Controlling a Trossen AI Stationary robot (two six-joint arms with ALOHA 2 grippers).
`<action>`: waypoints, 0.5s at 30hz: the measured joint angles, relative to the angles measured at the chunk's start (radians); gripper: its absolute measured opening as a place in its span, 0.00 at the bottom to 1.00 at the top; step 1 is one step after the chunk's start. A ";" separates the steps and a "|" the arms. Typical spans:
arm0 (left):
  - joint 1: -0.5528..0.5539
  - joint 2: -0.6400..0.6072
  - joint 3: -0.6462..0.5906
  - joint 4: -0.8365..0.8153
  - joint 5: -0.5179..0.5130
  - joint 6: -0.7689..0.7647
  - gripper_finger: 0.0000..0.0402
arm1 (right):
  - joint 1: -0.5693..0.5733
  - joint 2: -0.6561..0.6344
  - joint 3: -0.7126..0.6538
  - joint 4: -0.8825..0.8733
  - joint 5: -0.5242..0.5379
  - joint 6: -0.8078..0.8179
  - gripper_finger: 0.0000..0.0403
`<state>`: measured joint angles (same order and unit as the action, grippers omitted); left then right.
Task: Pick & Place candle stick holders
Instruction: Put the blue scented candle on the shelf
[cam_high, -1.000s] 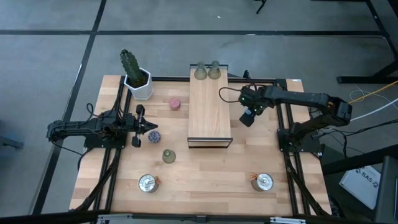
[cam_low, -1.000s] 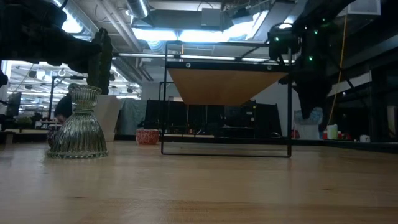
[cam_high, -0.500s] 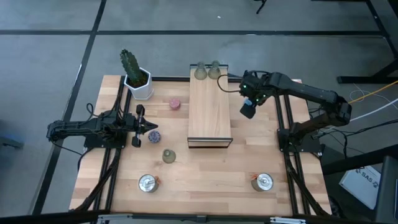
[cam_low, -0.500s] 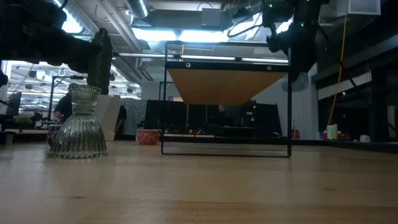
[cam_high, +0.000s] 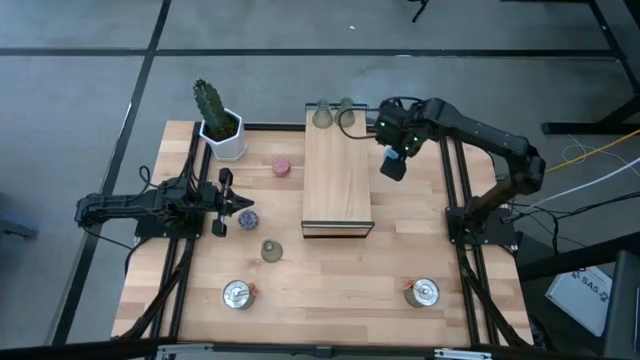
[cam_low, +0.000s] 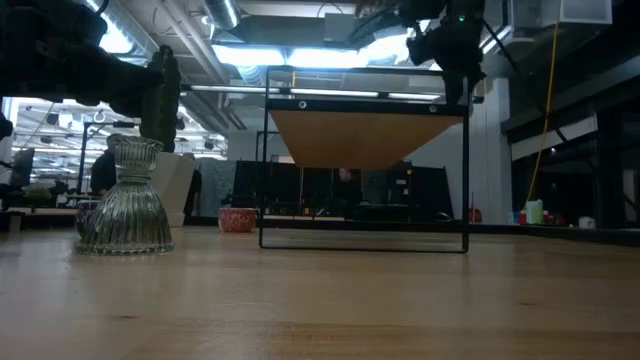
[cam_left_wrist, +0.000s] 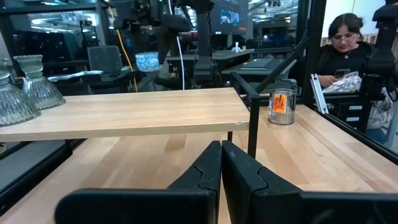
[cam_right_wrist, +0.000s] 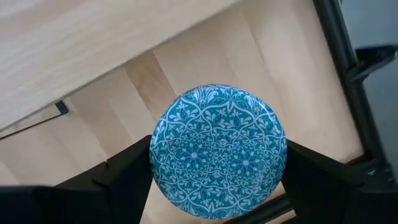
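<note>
My right gripper (cam_high: 393, 162) is shut on the blue patterned holder (cam_right_wrist: 217, 149), high above the table by the right edge of the long wooden board (cam_high: 337, 180). Two olive-green holders (cam_high: 333, 114) stand on the board's far end. A third green one (cam_high: 271, 250) stands on the table, as do the pink one (cam_high: 282, 166) and two silver ones (cam_high: 238, 294) (cam_high: 422, 292). My left gripper (cam_high: 240, 205) is shut and empty, well above the table, higher than the purple holder (cam_high: 248, 219). My right gripper pinches the blue holder by its round rim (cam_right_wrist: 158, 155) between its two fingers (cam_right_wrist: 124, 177), one on each opposite side. The fingers come from above, pointing down. The holder is lifted clear of the table, level, its patterned round face toward the wrist.
A cactus in a white pot (cam_high: 218, 125) stands at the far left. The board is raised on a black wire frame (cam_low: 362, 240). Black rails (cam_high: 455, 200) run along both sides of the table. A person (cam_left_wrist: 345, 43) sits beyond the table.
My right gripper has risen and gone toward the table's far edge and a little toward the board's far end, carrying the blue holder level and clear of the table.
</note>
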<state>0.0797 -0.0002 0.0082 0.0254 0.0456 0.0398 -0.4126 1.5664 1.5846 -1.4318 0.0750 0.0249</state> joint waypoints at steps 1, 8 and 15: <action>0.000 0.000 0.000 0.000 0.000 0.000 0.02 | 0.000 0.016 0.022 -0.006 0.000 -0.016 0.77; 0.000 0.000 0.000 0.000 0.000 0.000 0.02 | 0.014 0.112 0.133 -0.006 -0.001 -0.124 0.77; 0.000 0.000 0.000 0.000 0.000 0.000 0.02 | 0.033 0.188 0.177 0.006 -0.024 -0.197 0.77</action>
<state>0.0795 -0.0002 0.0082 0.0254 0.0456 0.0395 -0.3792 1.7546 1.7619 -1.4261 0.0513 -0.1718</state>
